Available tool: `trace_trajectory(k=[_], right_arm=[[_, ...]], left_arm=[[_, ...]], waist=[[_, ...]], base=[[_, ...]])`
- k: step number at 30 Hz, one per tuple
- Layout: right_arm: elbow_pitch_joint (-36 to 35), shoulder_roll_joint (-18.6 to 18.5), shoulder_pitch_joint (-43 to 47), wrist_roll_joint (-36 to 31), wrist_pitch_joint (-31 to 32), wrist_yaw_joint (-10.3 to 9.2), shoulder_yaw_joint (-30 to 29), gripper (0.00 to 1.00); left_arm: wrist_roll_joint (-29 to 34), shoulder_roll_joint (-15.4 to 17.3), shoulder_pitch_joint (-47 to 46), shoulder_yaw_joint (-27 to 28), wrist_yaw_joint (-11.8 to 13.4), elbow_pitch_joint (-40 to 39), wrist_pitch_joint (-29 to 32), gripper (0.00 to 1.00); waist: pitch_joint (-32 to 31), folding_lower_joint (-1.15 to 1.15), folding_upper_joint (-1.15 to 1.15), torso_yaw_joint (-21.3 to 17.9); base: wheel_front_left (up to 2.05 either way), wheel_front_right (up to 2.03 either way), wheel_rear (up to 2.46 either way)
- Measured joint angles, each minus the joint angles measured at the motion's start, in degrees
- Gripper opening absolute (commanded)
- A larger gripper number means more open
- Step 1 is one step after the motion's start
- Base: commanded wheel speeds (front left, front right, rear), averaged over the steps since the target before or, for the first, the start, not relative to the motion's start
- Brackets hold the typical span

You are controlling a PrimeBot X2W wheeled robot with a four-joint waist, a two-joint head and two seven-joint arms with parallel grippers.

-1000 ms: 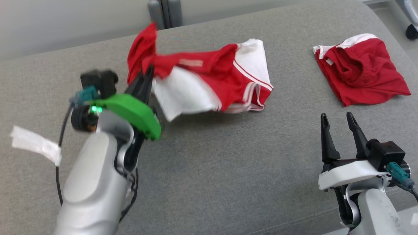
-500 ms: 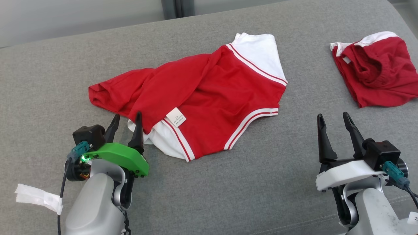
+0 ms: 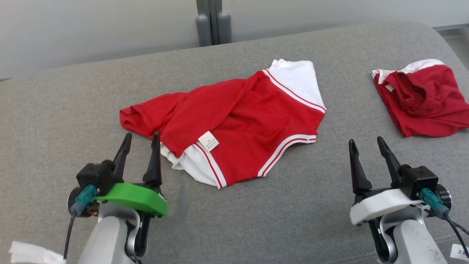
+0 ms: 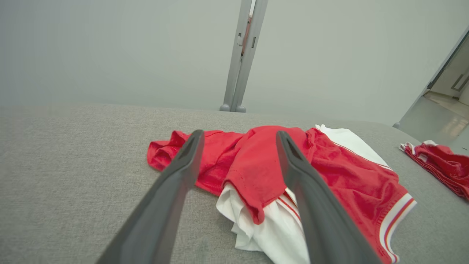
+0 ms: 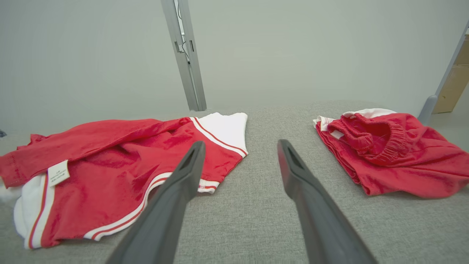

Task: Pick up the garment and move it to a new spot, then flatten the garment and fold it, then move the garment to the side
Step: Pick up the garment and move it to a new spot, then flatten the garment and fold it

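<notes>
A broad grey woven-fabric surface (image 3: 256, 220) stretches before a plain pale grey wall (image 3: 91, 29), with a grey metal post (image 3: 213, 22) rising behind its far edge. In the left wrist view an open doorway (image 4: 447, 84) shows at far right.

The left gripper (image 3: 142, 134), on a bright green mount (image 3: 135, 198), points its two dark fingers away from the robot at near left. The fingers are spread wide and nothing is between them. Its right fingertip lies at the garment's near-left edge; it is above the cloth, not touching it. The right gripper (image 3: 365, 139), on a white mount (image 3: 381, 203), sits at near right, its fingers also spread wide and holding nothing, well apart from both pieces of cloth.

The red garment with white panels and striped trim (image 3: 249, 128) lies loose on the middle of the surface, partly spread. Its left end is bunched into red folds, and one red layer is turned over a white layer at the near-left corner. A white panel with red stripes shows at the far right corner. A small white care label (image 3: 209, 141) faces up near the turned edge. A second, crumpled red garment with a white edge and gathered waistband (image 3: 421, 99) lies apart at far right.
</notes>
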Motion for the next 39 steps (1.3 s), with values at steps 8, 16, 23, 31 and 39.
trace_trajectory(k=[8, 16, 23, 31, 39], right_arm=[[1.23, 0.00, 2.41, -0.09, 0.00, 0.00, 1.64, 1.00], [0.62, -0.01, 3.97, 1.69, 0.00, 0.00, 3.24, 1.00], [0.36, 0.00, 4.24, 2.52, 0.00, 0.00, 4.17, 1.00], [0.47, 0.00, 4.23, 2.57, 0.00, 0.00, 4.21, 1.00], [0.71, 0.00, 4.20, 2.57, 0.00, 0.00, 4.17, 1.00]], left_arm=[[1.69, -2.31, 11.10, 5.69, 1.47, -7.13, -0.01, 1.00], [3.56, -3.14, 16.20, 7.42, 2.49, -10.39, -0.10, 1.00], [3.15, -3.25, 18.17, 5.88, 3.71, -11.56, -0.10, 1.00], [2.98, -3.26, 18.28, 5.25, 4.43, -11.33, -0.10, 1.00], [2.85, -3.26, 18.27, 5.11, 4.50, -10.90, -0.10, 1.00]], waist=[[-4.74, 0.00, 0.00, 0.84], [-6.88, 0.00, 0.00, 2.27], [-6.71, 0.00, 0.00, 3.13], [-6.55, 0.00, 0.00, 3.67], [-6.33, 0.00, 0.00, 3.71]], base=[[0.00, 0.00, 0.00], [0.00, 0.00, 0.00], [0.00, 0.00, 0.00], [0.00, 0.00, 0.00], [0.00, 0.00, 0.00]])
